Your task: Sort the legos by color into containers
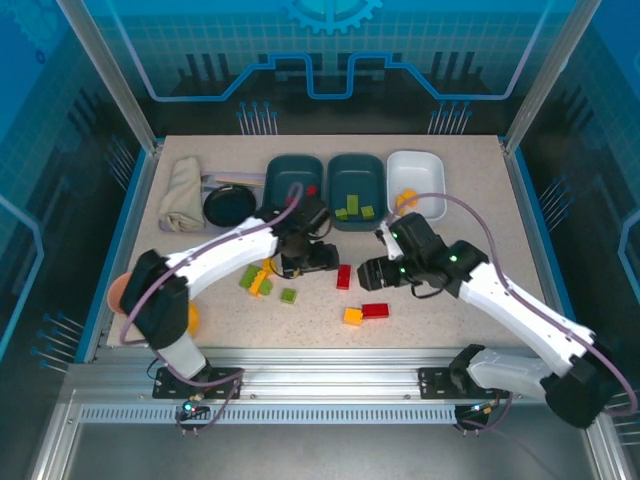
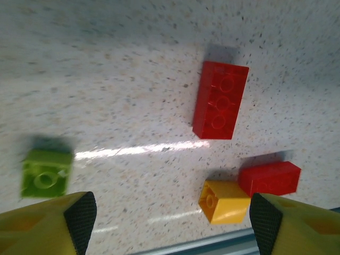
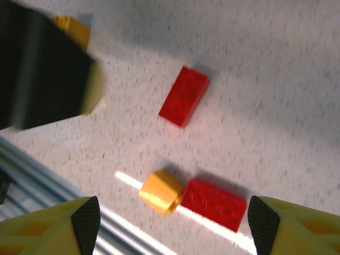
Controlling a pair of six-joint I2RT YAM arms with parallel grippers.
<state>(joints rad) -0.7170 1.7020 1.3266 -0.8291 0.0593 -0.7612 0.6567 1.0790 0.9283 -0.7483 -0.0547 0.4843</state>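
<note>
Two sets of fingers are spread and empty: left gripper point(image 2: 172, 220) and right gripper point(image 3: 169, 223) hover over mid-table. Between them I see a long red brick point(image 1: 343, 277). Nearer lie a second red brick point(image 1: 376, 311) and a yellow-orange brick point(image 1: 353, 317), just beside each other. Green bricks point(image 1: 350, 211) sit in the middle teal tray point(image 1: 355, 173), far side.

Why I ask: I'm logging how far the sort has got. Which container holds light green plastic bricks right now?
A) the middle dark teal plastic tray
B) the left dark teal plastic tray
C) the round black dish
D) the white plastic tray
A: in the top view, light green plastic bricks lie inside the middle dark teal tray, which sits between the left dark teal tray and the white tray.
</note>
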